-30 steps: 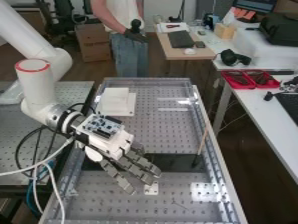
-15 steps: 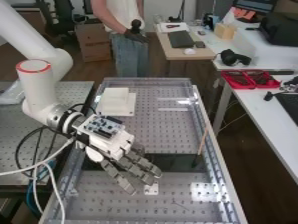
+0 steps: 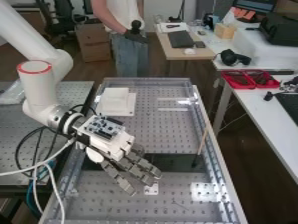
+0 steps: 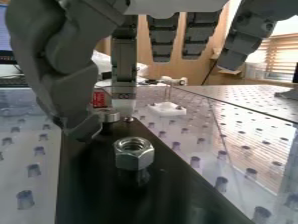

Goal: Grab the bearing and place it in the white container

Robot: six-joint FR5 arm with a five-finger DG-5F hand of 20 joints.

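Bearing (image 4: 108,116) on the black strip (image 3: 178,162), near a steel hex nut (image 4: 134,153). Left to right: robot hand (image 3: 110,142) over the bench's left edge, fingers extended, slightly apart; white container (image 3: 116,95) near the far left corner; stick (image 3: 202,142) by the right edge.

The high view looks from above the near end of the table (image 3: 179,135), facing down along it at a slant, far enough back to take in the fingers (image 3: 138,173) and the room beyond. The wrist view sits low and close behind the fingers (image 4: 163,37), facing out past them at a shallow slant. Both views share the fingers, the dark strip (image 3: 176,162) beneath and table around them.
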